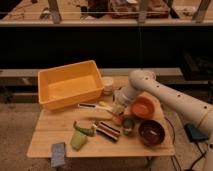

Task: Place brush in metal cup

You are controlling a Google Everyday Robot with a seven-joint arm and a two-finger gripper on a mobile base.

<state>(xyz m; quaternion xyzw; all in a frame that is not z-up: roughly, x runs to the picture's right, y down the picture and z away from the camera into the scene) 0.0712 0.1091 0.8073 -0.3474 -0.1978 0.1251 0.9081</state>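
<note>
My gripper [116,109] hangs over the middle of the wooden table [50,124], at the end of the white arm that reaches in from the right, and it is shut on the brush [95,105]. The brush lies roughly level in the air, its black-and-pale handle pointing left in front of the yellow bin; its head is hidden at the fingers. The small grey metal cup [128,126] stands on the table just below and to the right of the gripper, between the striped block and the maroon bowl.
A big yellow bin [70,82] fills the back left, with a white cup [107,83] just to the right of it. An orange bowl [144,107] and a dark maroon bowl [151,133] sit at the right. A dark striped block [107,131], green items [80,136] and a grey sponge [58,153] lie in front.
</note>
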